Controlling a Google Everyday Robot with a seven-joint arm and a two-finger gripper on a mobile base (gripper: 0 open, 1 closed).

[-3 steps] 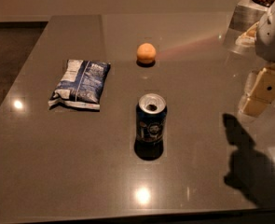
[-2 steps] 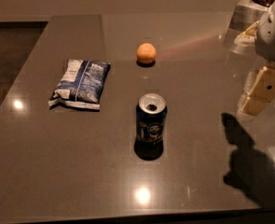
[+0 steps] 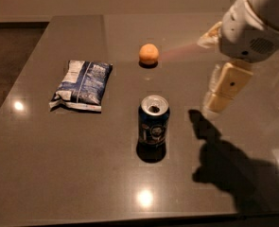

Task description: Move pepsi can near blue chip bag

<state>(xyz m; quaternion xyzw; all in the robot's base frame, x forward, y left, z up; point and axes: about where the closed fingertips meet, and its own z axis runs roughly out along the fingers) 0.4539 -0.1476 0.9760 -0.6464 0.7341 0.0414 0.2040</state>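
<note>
Hand (image 3: 214, 102) right of pepsi can (image 3: 153, 122), grip unclear, can upright, opening upward, blue chip bag (image 3: 82, 83) leftward

Bare tabletop (image 3: 115, 126) runs from the pepsi can (image 3: 153, 122) left to the blue chip bag (image 3: 82, 84) — an open lane. Behind the can sits an orange (image 3: 149, 54), well apart; right of the can hangs the gripper (image 3: 219, 96), apart.

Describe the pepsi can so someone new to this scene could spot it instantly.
On the dark grey table, look near the middle. The pepsi can stands upright there, right of the blue chip bag, in front of the orange fruit, and left of the gripper hovering above the table's right side. It is the only cylinder: dark blue, with a silver opened top.
</note>
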